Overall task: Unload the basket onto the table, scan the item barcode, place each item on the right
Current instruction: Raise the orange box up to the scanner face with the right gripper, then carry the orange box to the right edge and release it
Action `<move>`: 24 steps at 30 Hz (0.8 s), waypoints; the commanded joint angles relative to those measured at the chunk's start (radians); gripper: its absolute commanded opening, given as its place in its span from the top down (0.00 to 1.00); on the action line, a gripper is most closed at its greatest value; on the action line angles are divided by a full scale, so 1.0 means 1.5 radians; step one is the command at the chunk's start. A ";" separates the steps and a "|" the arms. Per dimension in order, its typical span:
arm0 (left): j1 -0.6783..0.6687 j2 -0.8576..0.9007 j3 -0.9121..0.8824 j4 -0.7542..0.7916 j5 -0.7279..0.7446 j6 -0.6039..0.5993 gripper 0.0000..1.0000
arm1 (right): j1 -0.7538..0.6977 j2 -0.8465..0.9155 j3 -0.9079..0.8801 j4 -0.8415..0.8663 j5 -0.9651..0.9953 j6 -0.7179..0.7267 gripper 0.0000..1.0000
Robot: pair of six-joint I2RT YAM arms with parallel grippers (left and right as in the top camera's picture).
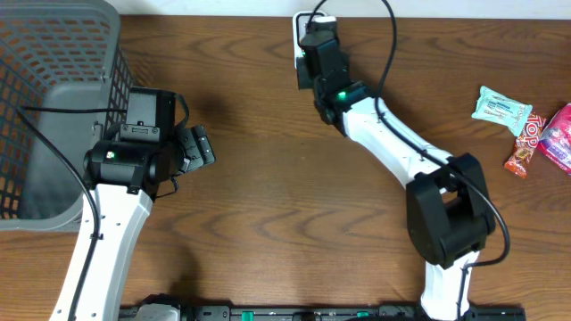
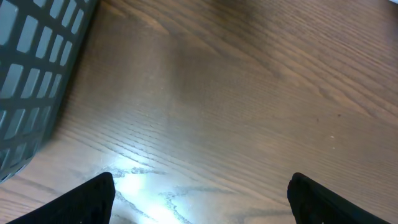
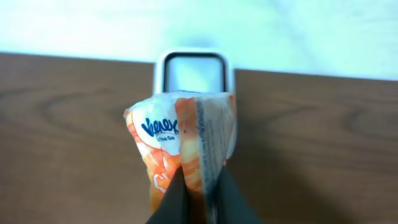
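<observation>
While your left gripper [image 1: 198, 147] hung over the bare table [image 1: 268, 205], well short of the scanner [image 1: 298, 36] and off to its left, its jaws stood wide apart and held nothing. The left wrist view showed only wood grain between the two fingertips [image 2: 93, 199]. The grey basket [image 1: 53, 107] sat farther left of the scanner than that gripper, its mesh wall close beside the arm. Well to the scanner's right, and somewhat nearer you than it, three loose items lay together: a teal pack [image 1: 501, 107], a red wrapper [image 1: 526, 143] and a pink pack [image 1: 558, 134] at the frame edge. You had the right gripper [image 3: 200, 196] stretched out just short of the scanner, jaws pinched tight on the lower end of an orange tissue packet [image 3: 186, 137]. The packet stood up out of the fingers [image 3: 171, 202], its top directly in front of the scanner's window. Whether packet and scanner touched, I could not tell. The scanner itself stood at the table's far edge.
</observation>
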 commanded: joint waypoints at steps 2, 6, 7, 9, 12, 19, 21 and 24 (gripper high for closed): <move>0.004 -0.003 -0.003 0.001 -0.008 -0.001 0.11 | -0.028 0.078 0.095 -0.018 0.056 -0.034 0.99; 0.004 -0.003 -0.003 0.001 -0.008 -0.001 0.11 | -0.035 0.167 0.254 -0.096 0.045 -0.085 0.99; 0.004 -0.003 -0.003 0.001 -0.008 -0.001 0.11 | -0.036 0.188 0.294 -0.117 0.045 -0.094 0.99; 0.004 -0.003 -0.003 0.001 -0.008 -0.001 0.11 | -0.037 0.254 0.416 -0.180 0.045 -0.105 0.99; 0.004 -0.003 -0.003 0.001 -0.008 -0.001 0.11 | -0.038 0.299 0.492 -0.223 0.045 -0.102 0.99; 0.004 -0.003 -0.003 0.001 -0.008 -0.001 0.11 | -0.044 0.310 0.509 -0.245 0.082 -0.086 0.99; 0.004 -0.003 -0.003 0.001 -0.008 -0.001 0.11 | -0.052 0.305 0.519 -0.269 0.132 -0.052 0.99; 0.004 -0.003 -0.003 0.001 -0.008 -0.001 0.11 | -0.084 0.289 0.541 -0.351 0.180 0.008 0.99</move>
